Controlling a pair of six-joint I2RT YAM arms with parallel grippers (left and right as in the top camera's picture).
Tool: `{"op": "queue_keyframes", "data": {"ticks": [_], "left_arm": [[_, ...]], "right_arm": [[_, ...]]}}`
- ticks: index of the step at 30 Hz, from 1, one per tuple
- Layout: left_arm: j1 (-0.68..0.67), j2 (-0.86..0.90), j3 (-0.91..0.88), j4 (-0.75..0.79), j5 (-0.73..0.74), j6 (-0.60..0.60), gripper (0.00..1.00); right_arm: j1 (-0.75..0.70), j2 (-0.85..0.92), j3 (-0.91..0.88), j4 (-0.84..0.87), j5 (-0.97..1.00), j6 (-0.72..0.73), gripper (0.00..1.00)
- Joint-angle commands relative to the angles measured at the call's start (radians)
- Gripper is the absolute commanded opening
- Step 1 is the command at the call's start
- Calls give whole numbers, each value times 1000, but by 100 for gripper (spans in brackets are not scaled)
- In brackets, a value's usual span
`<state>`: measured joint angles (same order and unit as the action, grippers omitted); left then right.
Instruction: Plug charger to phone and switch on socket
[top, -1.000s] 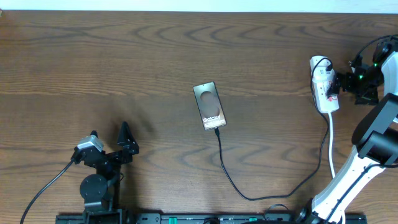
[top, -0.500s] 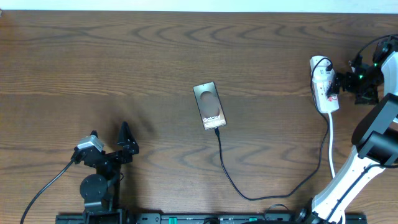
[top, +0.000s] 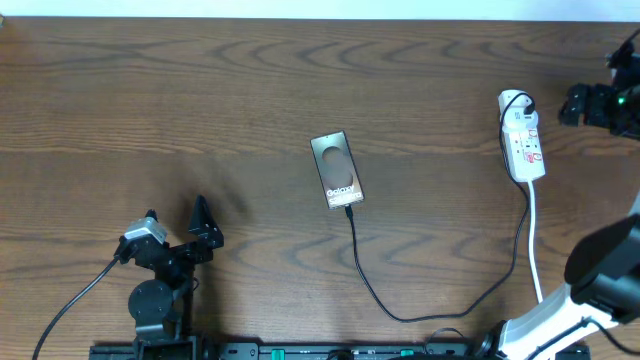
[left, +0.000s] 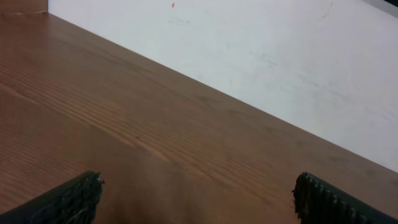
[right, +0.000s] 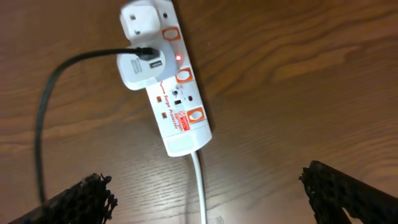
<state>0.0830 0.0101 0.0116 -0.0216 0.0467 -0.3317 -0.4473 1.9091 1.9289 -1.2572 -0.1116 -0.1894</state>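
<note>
One phone (top: 337, 171) lies in the middle of the table (top: 200, 100). One thin black charger cable (top: 400, 316) is plugged into its near end. The cable loops right and far to a white adapter (right: 140, 68) on the one power strip (top: 522, 140) at far right, where a small red light (right: 178, 58) glows. The right gripper (right: 214, 193) hangs just right of the strip, jaws wide apart and empty. The left gripper (left: 199, 208), near left, is equally wide and empty.

Left arm (top: 155, 290), 7 o'clock: black joints, grey wrist camera (top: 141, 234), black cable (top: 75, 300). Right arm (top: 603, 268), 4 o'clock: white links, black joints. Left tool (left: 199, 205) and right tool (right: 211, 193): black ribbed fingers.
</note>
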Motion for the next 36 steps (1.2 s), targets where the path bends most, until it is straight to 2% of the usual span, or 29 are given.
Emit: {"op": "queue_keyframes", "data": {"ticks": [1,10,16,26,36], "left_arm": [[-4,-6,-8,-49,-18,24,98],[-4,-6,-8,-49,-18,24,98],[-4,-6,-8,-49,-18,24,98],[-4,-6,-8,-49,-18,24,98],[-4,-6,-8,-49,-18,24,98]], "right_arm": [[15,-95,10,0,1,-10,99],[54,-334,10,0,1,-10,99],[174,-472,5,-4,1,-10,99],[327,-484,-17,-5,0,-10,99],[333,-484,-136,-26,19,-10,99]]}}
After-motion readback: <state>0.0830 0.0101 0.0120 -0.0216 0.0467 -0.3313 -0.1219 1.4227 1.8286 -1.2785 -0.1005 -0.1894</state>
